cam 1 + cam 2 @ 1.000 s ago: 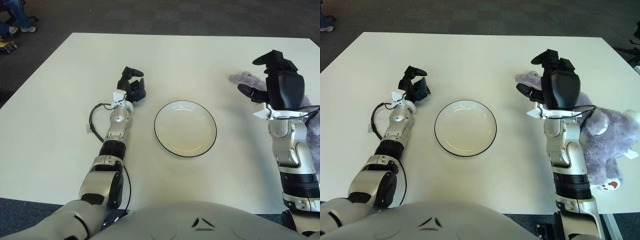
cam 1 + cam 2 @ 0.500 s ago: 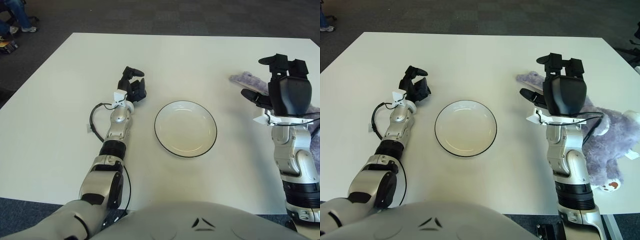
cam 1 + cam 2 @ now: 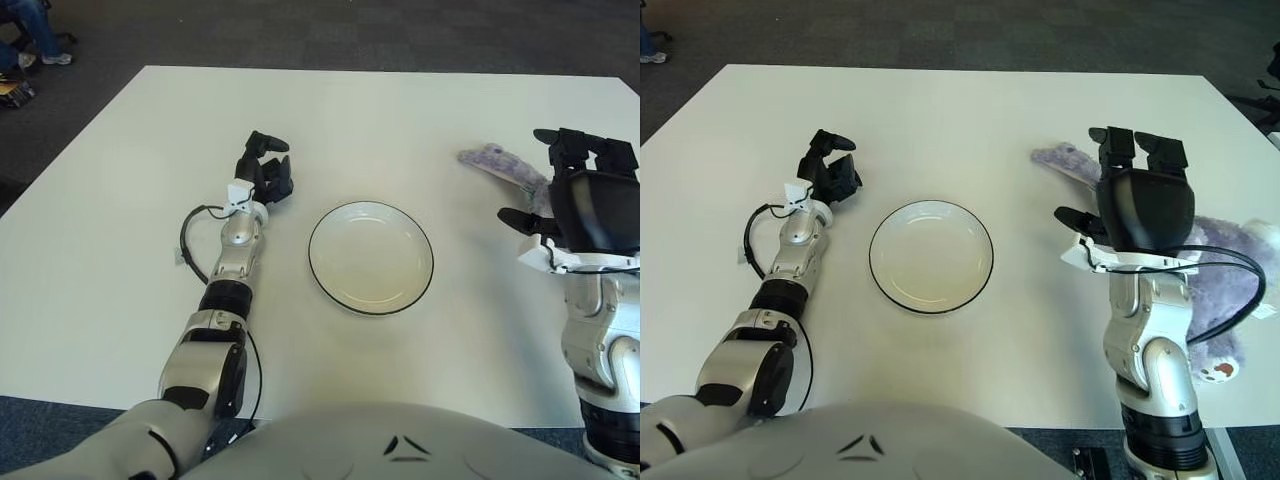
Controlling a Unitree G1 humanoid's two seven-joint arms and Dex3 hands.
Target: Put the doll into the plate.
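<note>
The doll (image 3: 1223, 290) is a purple plush animal lying on the white table at the far right, with one long ear stretched toward the table's middle. My right hand (image 3: 1122, 180) hovers over the doll's near side, fingers spread and holding nothing; it hides much of the plush body. The plate (image 3: 930, 256), white with a dark rim, sits bare at the table's centre, left of that hand. My left hand (image 3: 830, 166) shows left of the plate with fingers loosely bent around nothing.
A thin black cable (image 3: 748, 238) loops beside my left forearm. The table's (image 3: 940, 110) right edge runs close behind the doll, and dark carpet lies beyond every edge. A seated person's legs (image 3: 35, 30) show at the far left corner.
My right hand has moved to the right and toward me, over the doll's body, with fingers still spread. The left arm, plate and doll have not moved.
</note>
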